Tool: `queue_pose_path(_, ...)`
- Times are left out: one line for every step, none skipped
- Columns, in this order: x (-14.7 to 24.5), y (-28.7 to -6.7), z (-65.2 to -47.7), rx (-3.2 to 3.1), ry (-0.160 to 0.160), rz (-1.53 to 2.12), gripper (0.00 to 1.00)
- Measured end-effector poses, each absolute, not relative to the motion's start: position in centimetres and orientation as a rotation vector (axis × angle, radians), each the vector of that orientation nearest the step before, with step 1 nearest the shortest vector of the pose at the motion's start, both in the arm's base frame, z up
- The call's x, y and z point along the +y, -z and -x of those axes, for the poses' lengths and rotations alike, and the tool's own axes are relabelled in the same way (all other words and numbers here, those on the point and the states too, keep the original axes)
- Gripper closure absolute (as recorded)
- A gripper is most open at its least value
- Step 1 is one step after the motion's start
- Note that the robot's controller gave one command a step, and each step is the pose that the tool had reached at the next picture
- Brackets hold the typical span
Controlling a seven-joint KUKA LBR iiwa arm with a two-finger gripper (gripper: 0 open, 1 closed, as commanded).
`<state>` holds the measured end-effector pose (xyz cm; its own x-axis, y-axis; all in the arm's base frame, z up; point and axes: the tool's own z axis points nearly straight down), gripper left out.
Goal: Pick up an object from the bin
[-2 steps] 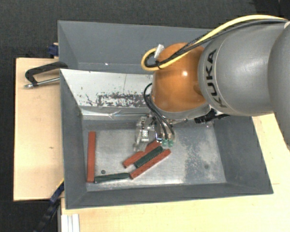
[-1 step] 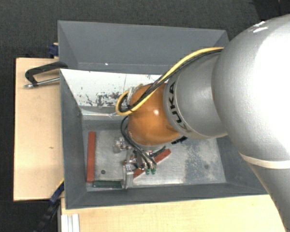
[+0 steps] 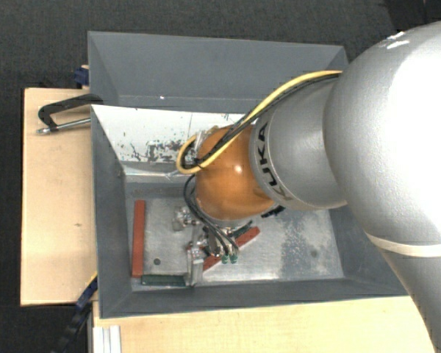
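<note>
I see the arm [image 3: 367, 145] reaching into the bin [image 3: 106, 197] from the right, with its orange wrist cover [image 3: 228, 182] pitched steeply down. The gripper [image 3: 197, 259] sits low over the floor, close to the front edge and left of centre. I cannot tell whether the gripper is open or closed, because the wrist hardware and cabling crowd that area. The nearest object is a short red strip [image 3: 246, 234]. It lies flat and diagonal near the middle of the floor, and its lower end runs beneath the gripper. I treat this strip as the likely pick target, but I cannot confirm a grasp. A long red stick [image 3: 138, 237] lies along the left edge of the floor. A dark green stick [image 3: 165, 279] lies along the front edge, and its right end is just beside the gripper. I judge that both sticks rest where the sloped walls let loose parts settle. The low, steep wrist attitude suits parts that lie this flat. The green stick is close enough to risk unintended contact.
</note>
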<state>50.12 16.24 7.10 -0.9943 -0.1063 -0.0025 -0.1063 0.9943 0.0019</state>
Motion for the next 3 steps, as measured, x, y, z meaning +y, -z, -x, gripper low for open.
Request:
queue_pose_path(5.1, -7.4, -51.1, 3.122, -0.001, 0.335, 1.0)
queue_pose_path(5.1, -7.3, -51.1, 3.122, -0.001, 0.336, 1.0)
queue_pose_path(6.5, -22.6, -51.3, 3.111, -0.002, 0.395, 1.0)
